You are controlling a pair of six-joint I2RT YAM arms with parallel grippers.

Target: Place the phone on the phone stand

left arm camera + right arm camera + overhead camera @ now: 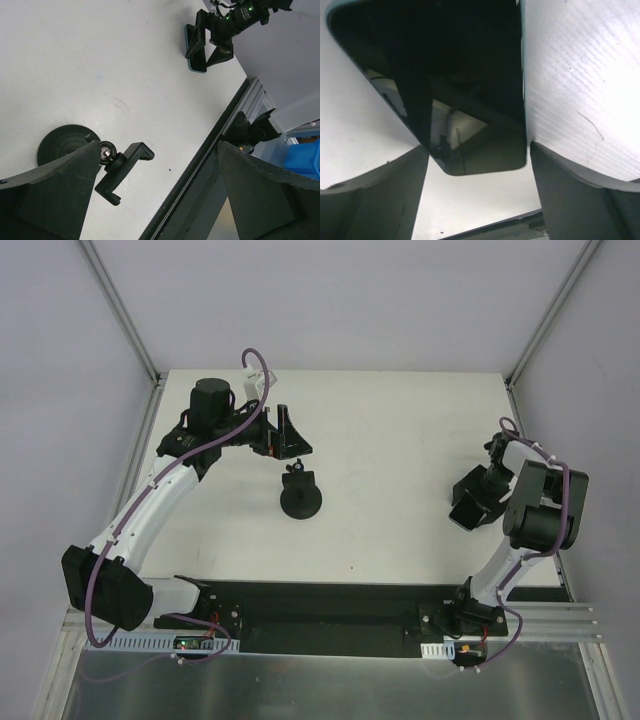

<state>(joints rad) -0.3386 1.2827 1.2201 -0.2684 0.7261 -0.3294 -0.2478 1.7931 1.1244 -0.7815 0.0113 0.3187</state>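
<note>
The phone (445,75), a thin black slab with a glossy dark face, lies flat on the white table at the right (466,514). My right gripper (479,147) is low over it, open, its fingers (555,195) straddling the phone's near end with the pads close beside its two long edges. The left wrist view shows the same from afar: the phone (192,50) sits between the right gripper's fingers (212,52). The all-black phone stand (300,500) is upright mid-table, its empty cradle (125,170) on top. My left gripper (290,435) hovers open just behind the stand, holding nothing.
A black strip (320,615) and aluminium rails run along the table's near edge by the arm bases. White enclosure walls with metal posts (120,310) surround the table. A blue bin (305,160) sits off the table beyond the rail.
</note>
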